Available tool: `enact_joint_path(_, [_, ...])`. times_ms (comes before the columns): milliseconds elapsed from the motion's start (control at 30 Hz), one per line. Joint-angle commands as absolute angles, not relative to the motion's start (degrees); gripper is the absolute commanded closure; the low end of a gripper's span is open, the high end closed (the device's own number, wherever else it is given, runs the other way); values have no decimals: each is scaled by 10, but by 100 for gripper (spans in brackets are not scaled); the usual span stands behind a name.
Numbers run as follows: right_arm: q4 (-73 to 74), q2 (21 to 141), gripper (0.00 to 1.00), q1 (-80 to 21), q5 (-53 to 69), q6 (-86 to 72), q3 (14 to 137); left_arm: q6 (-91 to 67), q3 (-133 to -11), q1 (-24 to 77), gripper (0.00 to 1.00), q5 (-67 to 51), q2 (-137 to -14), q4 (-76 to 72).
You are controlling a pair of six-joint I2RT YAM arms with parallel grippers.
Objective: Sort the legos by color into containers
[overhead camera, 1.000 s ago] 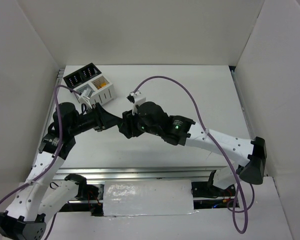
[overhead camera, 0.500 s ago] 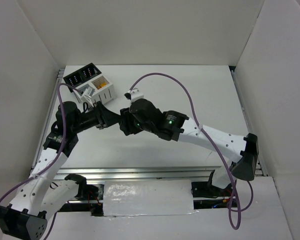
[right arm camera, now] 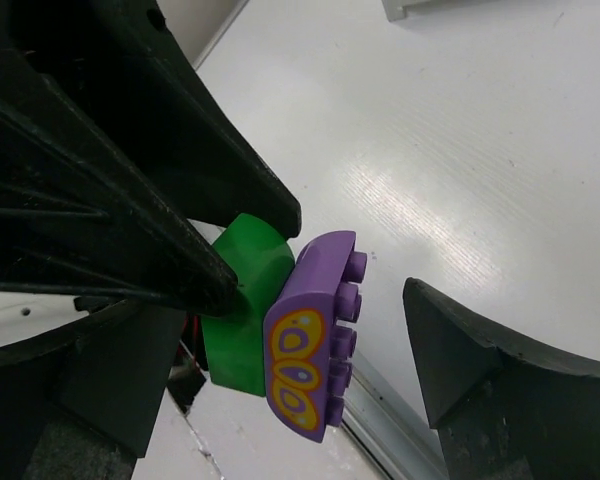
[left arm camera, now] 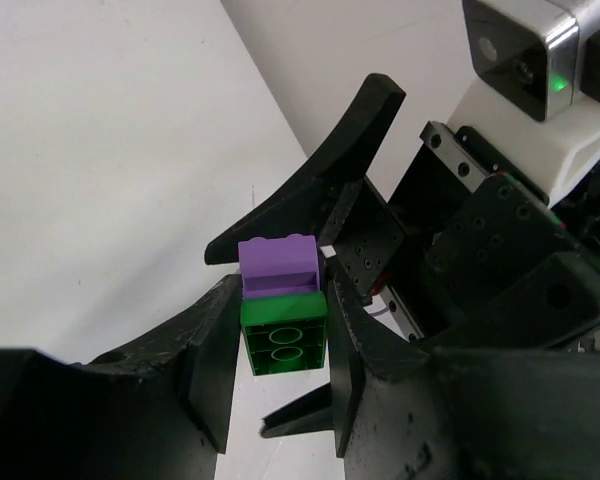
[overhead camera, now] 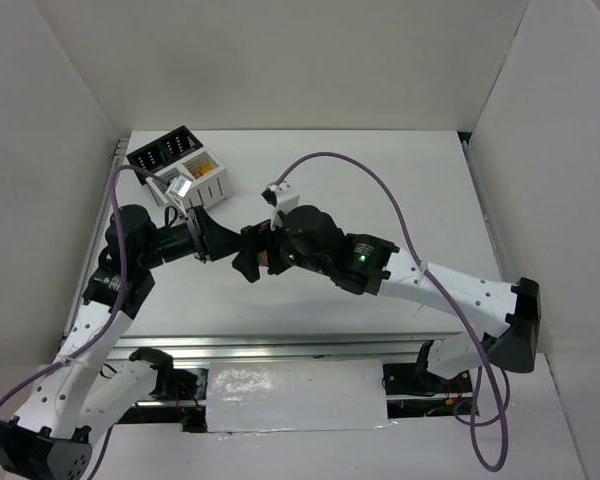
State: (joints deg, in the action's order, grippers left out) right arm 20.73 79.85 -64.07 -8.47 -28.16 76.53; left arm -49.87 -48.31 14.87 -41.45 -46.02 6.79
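Clamped between the left gripper (left arm camera: 280, 345) fingers: green brick (left arm camera: 285, 340), with purple brick (left arm camera: 277, 268) joined at its 12 o'clock end. Spread wide about the purple brick: right gripper (right arm camera: 290, 310). At 10 o'clock on the table (overhead camera: 380, 180), well apart: containers (overhead camera: 180, 165).

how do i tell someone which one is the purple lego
Look near the middle of the table. There the left gripper pinches a green brick; the purple lego is joined to its outer end, with yellow ovals on one face.
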Motion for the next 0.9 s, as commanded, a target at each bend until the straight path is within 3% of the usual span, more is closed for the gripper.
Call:
enact_joint_path(0, [157,757,4,-633,-65,-271,752,-500,-502,151,100,-446,-451,19])
enact_joint_path(33, [157,743,0,-630,-33,-264,739,-491,-504,152,100,-454,-451,19])
enact_joint_path(267, [76,634,0,-567,246,-252,643,-459,-513,152,100,-551,-457,-40])
enact_joint_path(567, [2,584,6,-492,394,-313,597,-511,-473,153,100,-643,-432,-193])
enact_joint_path(867, [-38,633,11,-494,424,-337,623,-532,-462,153,100,-654,-428,-231])
